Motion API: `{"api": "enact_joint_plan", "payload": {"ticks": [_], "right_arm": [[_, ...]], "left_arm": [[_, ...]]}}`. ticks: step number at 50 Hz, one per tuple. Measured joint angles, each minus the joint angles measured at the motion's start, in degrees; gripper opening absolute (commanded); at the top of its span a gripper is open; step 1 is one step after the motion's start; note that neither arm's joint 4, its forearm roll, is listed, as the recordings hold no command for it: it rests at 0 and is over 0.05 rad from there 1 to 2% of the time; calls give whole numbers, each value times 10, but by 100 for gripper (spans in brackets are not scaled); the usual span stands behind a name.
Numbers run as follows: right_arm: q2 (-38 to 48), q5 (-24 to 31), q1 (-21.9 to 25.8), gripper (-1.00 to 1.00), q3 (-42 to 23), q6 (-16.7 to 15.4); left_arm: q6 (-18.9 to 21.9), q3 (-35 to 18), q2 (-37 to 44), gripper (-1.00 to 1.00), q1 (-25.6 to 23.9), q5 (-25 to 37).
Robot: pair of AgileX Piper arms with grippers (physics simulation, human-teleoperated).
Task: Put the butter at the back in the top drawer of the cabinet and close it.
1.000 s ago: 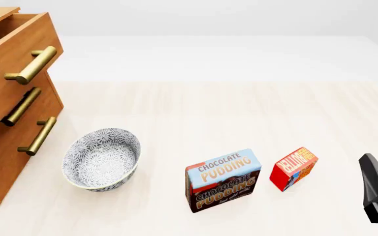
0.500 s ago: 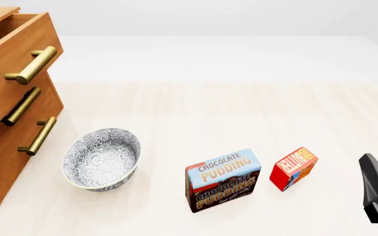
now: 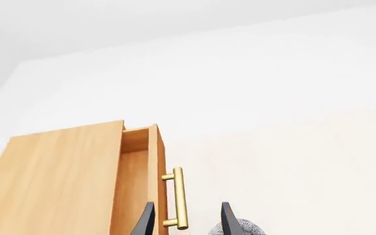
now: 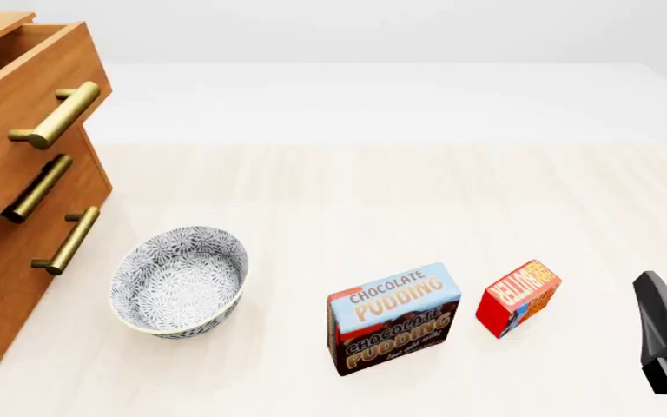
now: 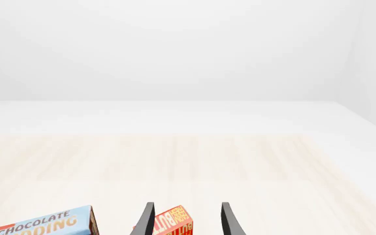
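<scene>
The butter [image 4: 518, 297], a small red box, lies on the table at the front right, next to the pudding box. My right gripper [image 4: 660, 308] hovers just right of it, open and empty. In the right wrist view the butter [image 5: 175, 223] shows between the spread fingers [image 5: 147, 220], ahead of them. The cabinet [image 4: 9, 261] stands at the left with its top drawer [image 4: 27, 82] pulled out. In the left wrist view my left gripper [image 3: 186, 224] is open above the top drawer's brass handle [image 3: 180, 198], holding nothing. It is out of the front view.
A blue-and-brown Chocolate Pudding box [image 4: 394, 317] stands left of the butter. A patterned bowl [image 4: 180, 280] sits in front of the cabinet's lower drawers, whose brass handles [image 4: 39, 188] stick out toward the table.
A dark bit of the left arm at the front view's left edge, by the top drawer, has gone out of view. Everything else is still.
</scene>
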Motion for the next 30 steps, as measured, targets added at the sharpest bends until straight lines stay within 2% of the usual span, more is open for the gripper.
{"api": "enact_joint_plan", "payload": {"ticks": [30], "right_arm": [[0,0,0,100,0,0]], "left_arm": [[-65,-61,39,100,15,60]]}}
